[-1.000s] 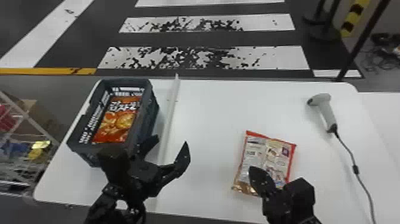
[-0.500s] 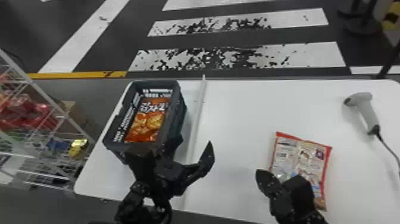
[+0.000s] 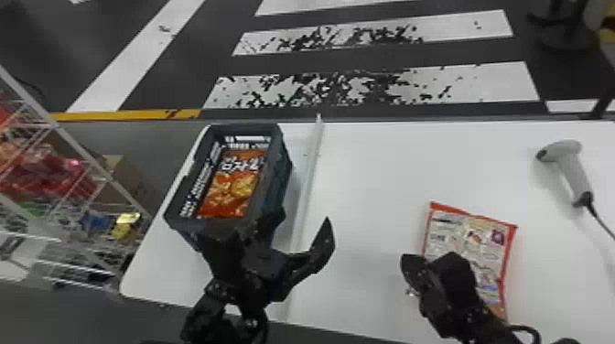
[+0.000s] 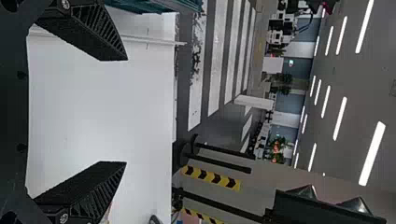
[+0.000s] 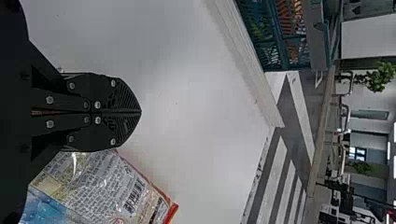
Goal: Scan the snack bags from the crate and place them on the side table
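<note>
Head view: tabletop stretches from white rail to red-edged snack bag.

A rack is seen at left; the far floor is marked with white stripes and a yellow line.

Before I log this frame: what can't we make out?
- Whether anything lies beneath the snack bag in the crate: head view, hidden by that bag.
- Part of the bag outside it: head view, behind the right arm.
- Scanner cord's far end: head view, cut off by the right edge.
</note>
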